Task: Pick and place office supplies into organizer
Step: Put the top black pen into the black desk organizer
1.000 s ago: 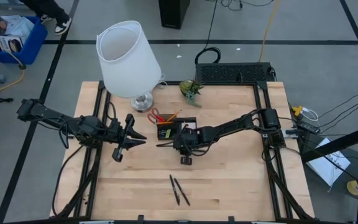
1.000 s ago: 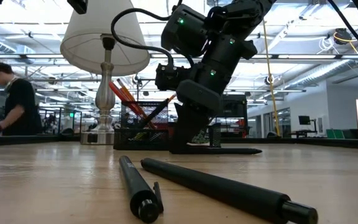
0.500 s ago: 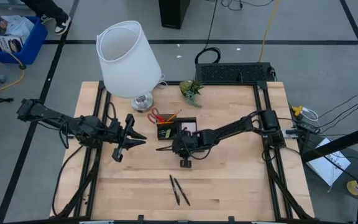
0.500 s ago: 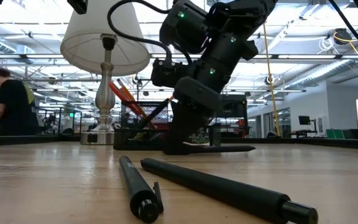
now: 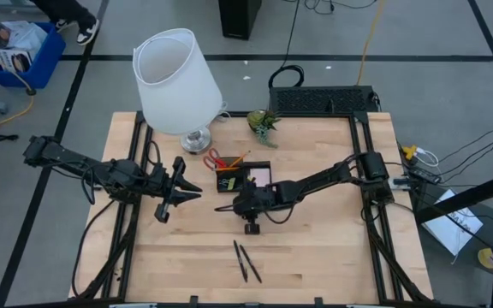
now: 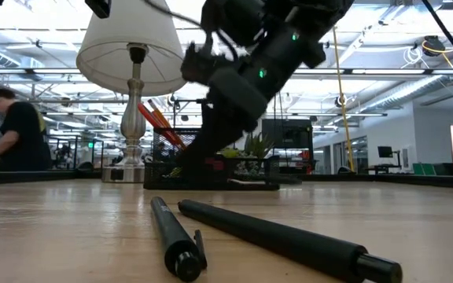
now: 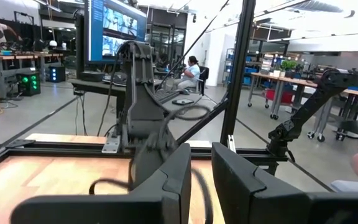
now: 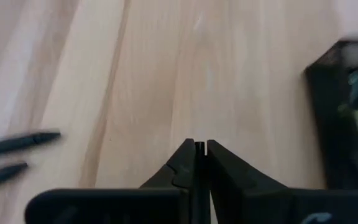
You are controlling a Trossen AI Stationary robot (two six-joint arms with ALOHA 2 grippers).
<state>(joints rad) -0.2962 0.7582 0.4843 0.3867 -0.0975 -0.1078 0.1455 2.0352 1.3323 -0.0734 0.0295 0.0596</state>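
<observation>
My right gripper (image 5: 232, 206) hangs over mid-table, just on the near side of the organizer (image 5: 248, 177), shut on a black pen. The arm's cable loop sticks out toward the table's left. The organizer is a low black tray holding a pink pad (image 5: 264, 175). Red-handled scissors (image 5: 215, 159) and an orange pencil (image 5: 234, 160) stand slanted at its far left corner. Two more black pens (image 5: 245, 262) lie side by side near the table's near edge. My left gripper (image 5: 193, 192) waits above the table's left half, open by a narrow gap. My right gripper comes at the black pen slanting down from the table's right. In the right wrist view only a thin dark sliver (image 8: 200, 147) shows between the shut fingertips. Which part of the pen they hold is hidden by the gripper. The pen is off the table.
A white-shaded lamp (image 5: 178, 81) stands at the far left. A small green plant (image 5: 264, 121) and a black wire rack (image 5: 323, 101) stand along the far edge. A person (image 6: 10, 130) is in the room beyond. Bare wood lies right of the loose pens.
My right gripper has gone toward the table's near edge and a little left, rising and tipping. The black pen that lay flat on the table under it has come up off the wood with it. The left arm has kept still.
</observation>
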